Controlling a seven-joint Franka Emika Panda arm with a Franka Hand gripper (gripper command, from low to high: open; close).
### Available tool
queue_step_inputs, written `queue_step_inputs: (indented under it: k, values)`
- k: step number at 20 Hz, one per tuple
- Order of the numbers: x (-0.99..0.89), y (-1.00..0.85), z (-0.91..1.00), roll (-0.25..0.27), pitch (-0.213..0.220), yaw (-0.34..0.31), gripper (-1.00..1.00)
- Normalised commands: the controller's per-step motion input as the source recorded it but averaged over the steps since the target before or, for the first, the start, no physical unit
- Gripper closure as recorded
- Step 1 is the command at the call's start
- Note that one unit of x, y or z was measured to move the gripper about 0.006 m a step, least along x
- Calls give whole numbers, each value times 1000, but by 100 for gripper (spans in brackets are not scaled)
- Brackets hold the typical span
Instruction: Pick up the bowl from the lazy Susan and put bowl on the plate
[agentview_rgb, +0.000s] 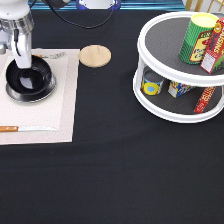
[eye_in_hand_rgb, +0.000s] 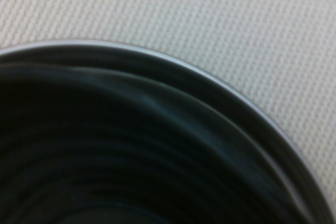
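1. Black cloth covers the table (agentview_rgb: 115, 175), and a pale mat (agentview_rgb: 47, 117) lies at the left of the frame.
2. On the mat sits the silver plate (agentview_rgb: 15, 94); only its rim shows around the bowl (agentview_rgb: 30, 77).
3. The bowl is black and shiny, and it is held just over the plate at the upper left of the frame.
4. The gripper (agentview_rgb: 22, 62) stands at the bowl's upper edge. Its jaws are pinching the rim.
5. Up close, the wrist view shows the bowl's (eye_in_hand_rgb: 127, 165) dark rings with the plate's (eye_in_hand_rgb: 225, 87) thin bright rim just outside them.
6. The lazy Susan (agentview_rgb: 165, 112) is at the upper right, well apart, with cans and boxes but no bowl.
7. I think the job is at the putting-down step and almost done.
8. The bowl needs a gentle let-go, so it lands flat on the plate.
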Motion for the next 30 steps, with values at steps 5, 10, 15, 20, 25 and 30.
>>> queue_step_inputs:
  k: [5, 10, 15, 20, 25, 30]
  values:
    - [-2, -48, -139, 0, 4, -59, 100]
    - [-53, 125, -11, -3, 12, -56, -100]
    - [-21, 234, 216, -25, 28, -31, -100]
    - [-14, 293, 857, -44, 73, -1, -100]
    - [0, 290, 1000, -81, 88, 23, -100]
    - [75, 95, 402, -22, 80, 0, -100]
